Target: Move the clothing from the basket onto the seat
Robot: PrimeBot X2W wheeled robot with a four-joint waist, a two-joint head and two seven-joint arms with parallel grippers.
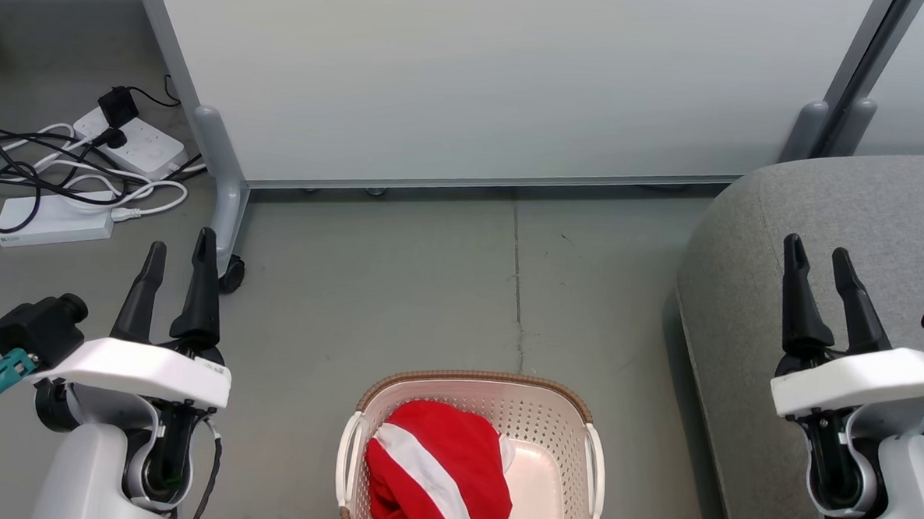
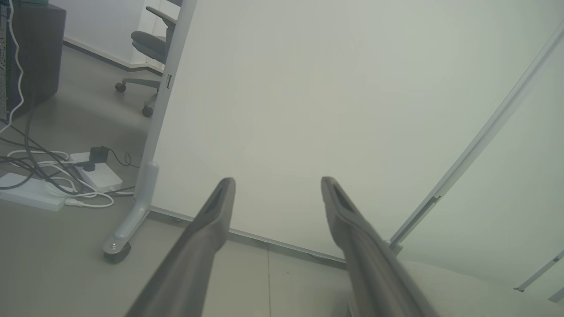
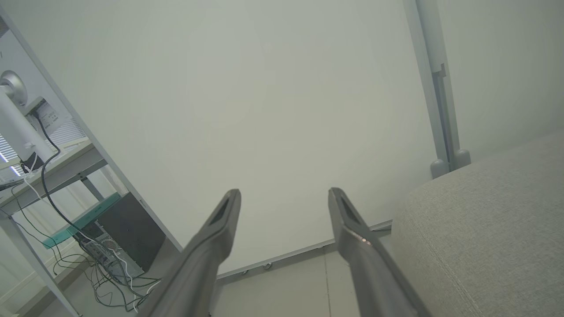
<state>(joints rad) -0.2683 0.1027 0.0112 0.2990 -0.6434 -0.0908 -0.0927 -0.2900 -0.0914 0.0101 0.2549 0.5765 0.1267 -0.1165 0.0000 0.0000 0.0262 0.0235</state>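
I am holding my left end effector (image 1: 182, 241) and right end effector (image 1: 817, 246) open and empty either side of the basket (image 1: 472, 378) on the floor, where the clothing (image 1: 437, 469) is lying bunched, seemingly poised to lift it onto the seat (image 1: 862, 207).

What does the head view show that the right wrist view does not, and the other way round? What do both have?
Head view's own: the basket on the floor with the clothing inside it, the left gripper, open, and power strips with cables.
Right wrist view's own: a desk with a monitor stand, and a computer tower near it.
Shared: the right gripper, open, the grey seat, the white partition and the floor.
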